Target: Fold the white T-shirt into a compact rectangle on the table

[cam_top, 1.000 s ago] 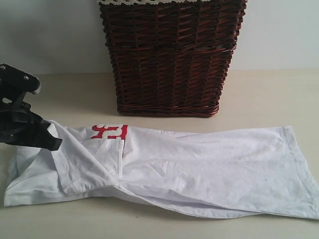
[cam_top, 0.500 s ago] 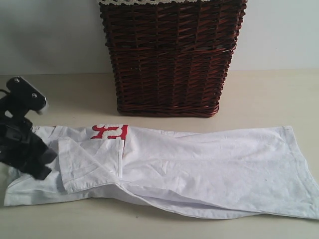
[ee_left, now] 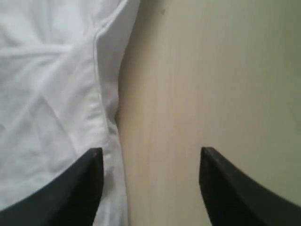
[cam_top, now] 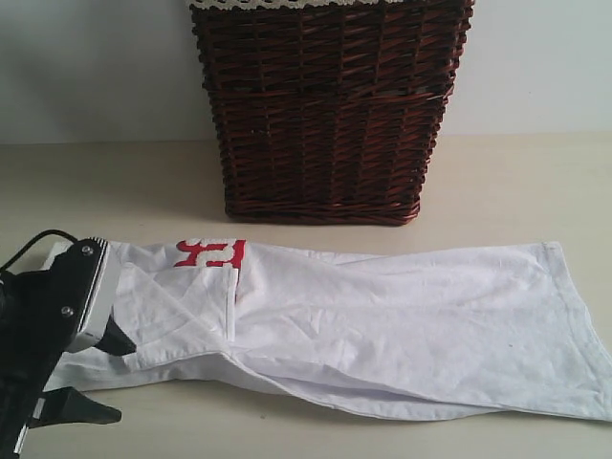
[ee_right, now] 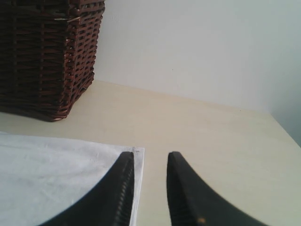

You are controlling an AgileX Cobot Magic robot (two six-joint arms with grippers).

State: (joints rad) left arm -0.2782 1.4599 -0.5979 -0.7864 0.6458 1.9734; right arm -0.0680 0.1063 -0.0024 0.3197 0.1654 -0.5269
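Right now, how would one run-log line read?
white T-shirt: partly folded, flat on table | left gripper: open, over shirt edge | right gripper: open, empty, by shirt corner

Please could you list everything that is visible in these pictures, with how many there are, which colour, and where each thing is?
white T-shirt: one, white with red letters, lying partly folded, stretched across the table in front of the basket.
table: one, pale cream, under everything.
wicker basket: one, dark brown with white lace trim at its top, standing behind the shirt and apart from it.
wall: one, plain and pale, behind the table.
left gripper: one, black, open wide at the shirt's left end, one finger over the cloth and the other over bare table.
right gripper: one, black, open by a narrow gap, holding nothing, over a corner of the shirt.
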